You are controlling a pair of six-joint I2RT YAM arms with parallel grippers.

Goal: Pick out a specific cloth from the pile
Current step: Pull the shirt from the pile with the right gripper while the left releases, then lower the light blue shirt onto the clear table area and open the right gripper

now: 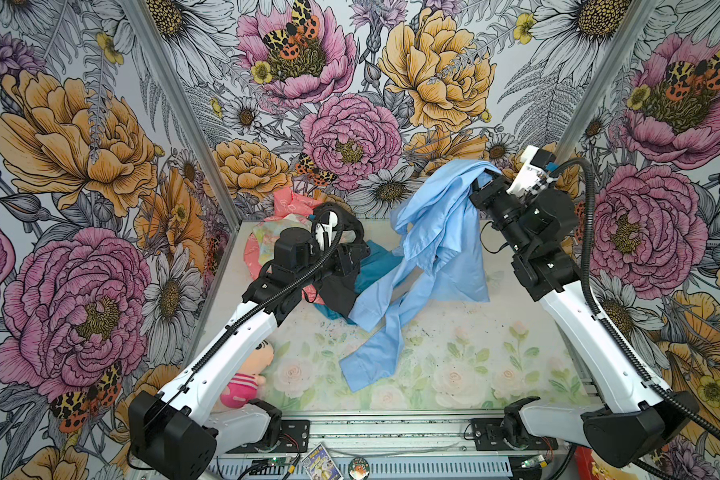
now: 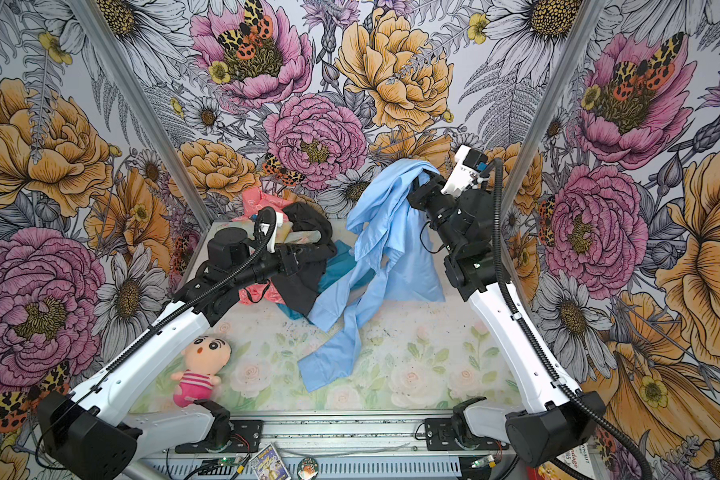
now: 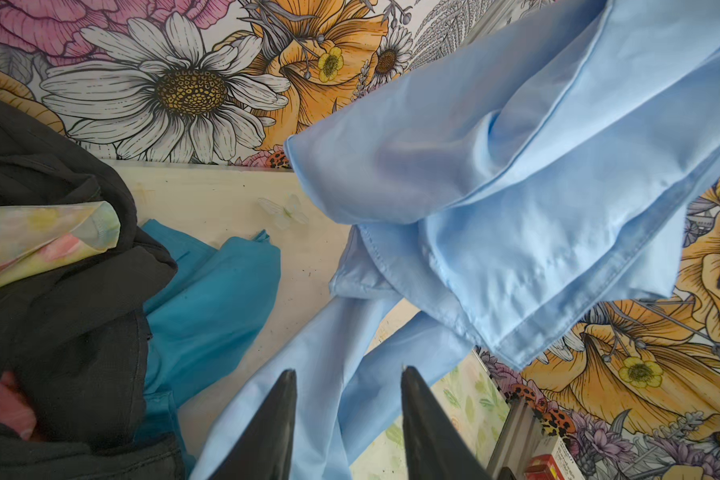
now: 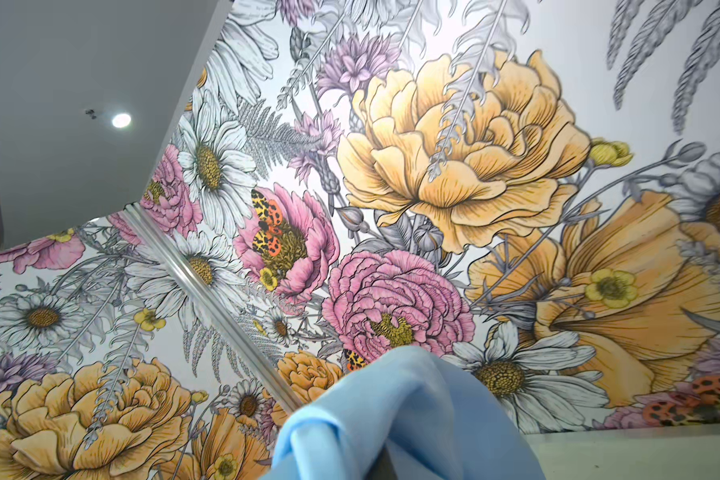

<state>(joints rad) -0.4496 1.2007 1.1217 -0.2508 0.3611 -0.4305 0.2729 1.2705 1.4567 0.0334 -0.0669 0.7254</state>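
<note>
Sky-blue woven fabric, the cloth (image 1: 437,232), hangs from the right jaws, which are clamped on a bunched fold of it high up near the back wall. In the right wrist view that fold hides the jaws themselves. Most of the shirt is off the counter (image 1: 454,353), but its sleeves and lower hem trail down onto it. One flap lies against the black garment (image 1: 339,291) and the teal garment (image 1: 375,262) at the edge of the pile (image 1: 267,249). The left jaws stand apart with nothing between them, over that edge of the pile, with a trailing sleeve just beyond their tips in the left wrist view.

The step in hand appears to be drawing the shirt fully free. To do it well, the right arm should probably carry it sideways, away from the pile and over bare counter, rather than only higher. A slow pull suits thin fabric, which can drag its neighbours along. The left jaws could pin the black garment if it starts to follow. The hold is on a single fold, so a sharp tug might slip it.
</note>
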